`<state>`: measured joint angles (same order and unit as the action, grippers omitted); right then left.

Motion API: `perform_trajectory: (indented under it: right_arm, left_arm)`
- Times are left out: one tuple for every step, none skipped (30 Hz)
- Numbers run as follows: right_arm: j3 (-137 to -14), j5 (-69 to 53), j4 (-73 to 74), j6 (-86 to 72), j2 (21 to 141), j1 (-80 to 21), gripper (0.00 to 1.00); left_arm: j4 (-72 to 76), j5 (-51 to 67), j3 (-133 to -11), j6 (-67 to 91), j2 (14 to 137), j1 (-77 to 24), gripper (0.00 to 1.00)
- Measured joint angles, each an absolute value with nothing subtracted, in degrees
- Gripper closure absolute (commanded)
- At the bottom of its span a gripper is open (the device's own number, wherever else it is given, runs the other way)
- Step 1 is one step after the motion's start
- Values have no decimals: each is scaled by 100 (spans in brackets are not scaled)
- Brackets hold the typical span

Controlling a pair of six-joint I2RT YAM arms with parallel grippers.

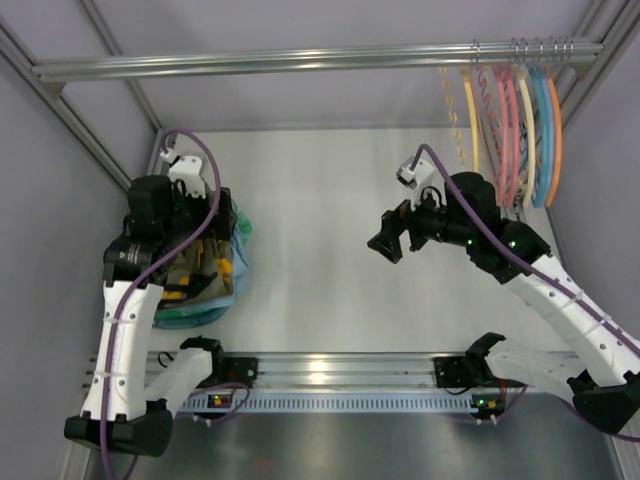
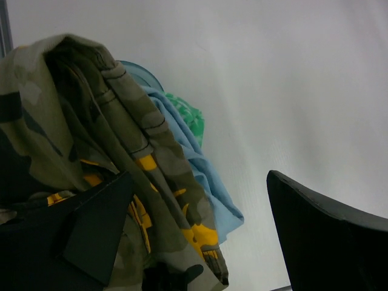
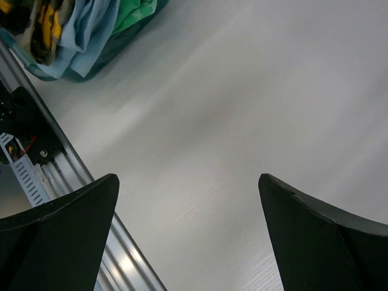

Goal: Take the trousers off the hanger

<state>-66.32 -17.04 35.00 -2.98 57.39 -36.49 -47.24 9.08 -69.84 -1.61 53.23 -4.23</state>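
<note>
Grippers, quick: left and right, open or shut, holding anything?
Left gripper: open, gripping nothing; the trousers lie bunched right beside it.
Right gripper: open, holding nothing, over the table.

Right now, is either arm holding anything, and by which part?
Nothing is held. Left fingers are spread wide over the trousers, not closed on them; right fingers are open above the table.

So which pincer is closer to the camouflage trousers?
The left. The left pincer is open right above the trousers, at the table's left side. The right pincer, also open, hangs over bare table well to the right, nearer the hangers.
</note>
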Motion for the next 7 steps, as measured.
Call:
perform_trajectory:
  right_arm:
    - [-6517,-1673,3444,-301,5739,-3684,0]
    - [-6396,-1636,3391,-298,5736,-3706,0]
    - [-6318,-1610,3369,-298,5736,-3715,0]
    - [-6241,-1575,3326,-301,5732,-3717,1]
    - [-6160,-1542,3269,-301,5712,-3719,1]
    - [-6093,-1498,3247,-301,5686,-3723,1]
    - [-6023,-1457,3242,-298,5640,-3726,1]
  left_arm:
    - [-4783,886,-6928,-161,5245,-423,2]
    - [-4856,845,-6869,-163,5146,-423,2]
    - [-4886,821,-6827,-163,5085,-423,2]
    - [-4906,790,-6775,-167,5011,-423,2]
    - [-4919,760,-6722,-169,4947,-423,2]
    - [-4930,709,-6654,-174,4864,-423,2]
    - [-4952,644,-6589,-185,4788,-423,2]
